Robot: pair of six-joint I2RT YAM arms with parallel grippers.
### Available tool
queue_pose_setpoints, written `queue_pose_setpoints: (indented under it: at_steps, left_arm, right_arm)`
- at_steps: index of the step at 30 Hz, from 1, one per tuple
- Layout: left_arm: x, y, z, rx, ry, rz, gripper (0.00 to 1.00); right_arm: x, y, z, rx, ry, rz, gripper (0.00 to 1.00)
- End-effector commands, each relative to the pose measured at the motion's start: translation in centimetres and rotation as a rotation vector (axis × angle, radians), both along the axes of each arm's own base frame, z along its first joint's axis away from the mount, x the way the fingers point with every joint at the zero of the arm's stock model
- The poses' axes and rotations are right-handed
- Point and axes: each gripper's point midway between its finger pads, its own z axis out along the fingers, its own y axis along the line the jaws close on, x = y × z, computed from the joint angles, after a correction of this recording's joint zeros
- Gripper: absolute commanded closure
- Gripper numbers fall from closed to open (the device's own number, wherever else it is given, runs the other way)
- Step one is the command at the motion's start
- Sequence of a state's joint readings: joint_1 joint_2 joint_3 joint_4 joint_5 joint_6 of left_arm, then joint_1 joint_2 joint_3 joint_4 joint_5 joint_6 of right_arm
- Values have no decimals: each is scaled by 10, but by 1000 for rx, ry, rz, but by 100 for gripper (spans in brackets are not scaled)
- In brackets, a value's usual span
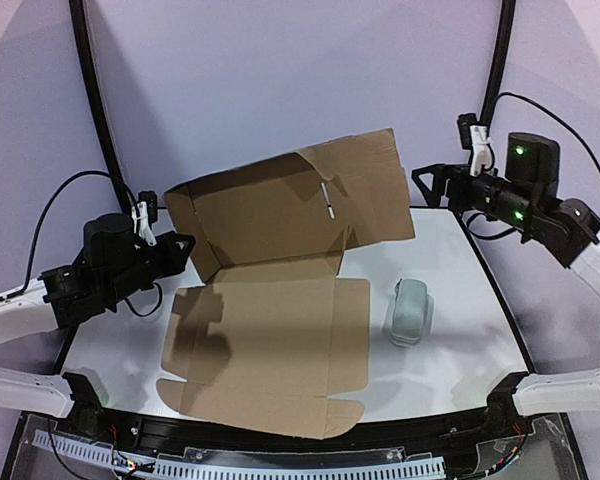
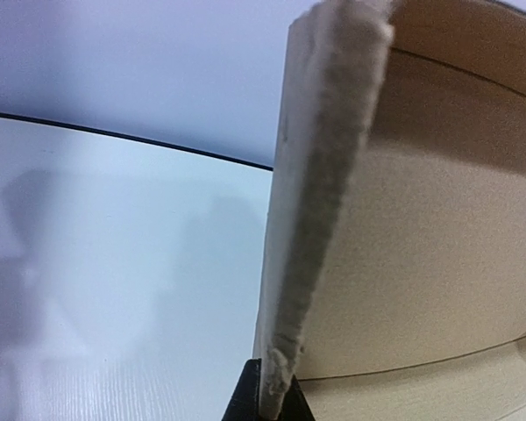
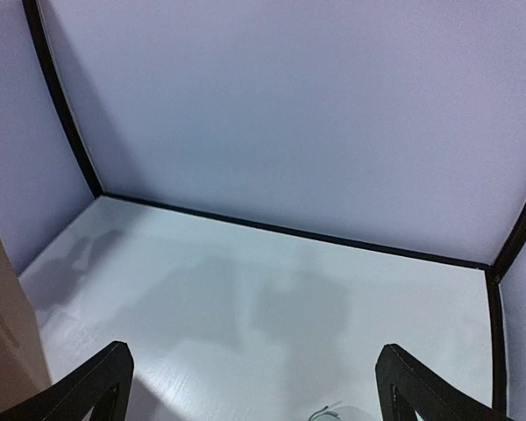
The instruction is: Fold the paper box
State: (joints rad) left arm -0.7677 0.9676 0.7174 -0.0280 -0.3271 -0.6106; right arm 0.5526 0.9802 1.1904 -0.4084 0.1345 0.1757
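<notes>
The paper box [image 1: 270, 350] is a brown cardboard sheet. Its front half lies flat on the table and its rear panel [image 1: 300, 200] stands tilted up. My left gripper [image 1: 185, 243] is shut on the upright left flap. In the left wrist view that flap's raw edge [image 2: 320, 219] runs up from between the closed tips of the left gripper [image 2: 272, 402]. My right gripper [image 1: 427, 185] hangs by the raised panel's right edge, apart from it. In the right wrist view the right gripper [image 3: 254, 390] is open over bare table, and a strip of the paper box [image 3: 4, 333] shows at the far left.
A pale grey-green oblong object [image 1: 410, 312] lies on the white table [image 1: 460, 350] right of the cardboard. A black-edged lilac backdrop [image 1: 280, 80] walls the rear and sides. Cables run behind both arms.
</notes>
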Motion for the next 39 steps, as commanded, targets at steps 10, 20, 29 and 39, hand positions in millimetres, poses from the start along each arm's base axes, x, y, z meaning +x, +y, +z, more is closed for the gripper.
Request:
queue_pose_setpoints:
  at_steps: [10, 20, 29, 39]
  left_arm:
    - [6, -10, 7, 53, 20, -32, 99]
    - [22, -21, -4, 71, 87, 1, 99]
    - [24, -25, -1, 58, 82, -5, 99]
    - [27, -22, -4, 72, 95, 15, 99]
  right_arm:
    - [-26, 101, -16, 34, 84, 655, 2]
    - [-32, 130, -34, 103, 151, 771, 2]
    - [-25, 152, -48, 118, 178, 808, 2]
    - [-49, 168, -50, 147, 160, 978, 2]
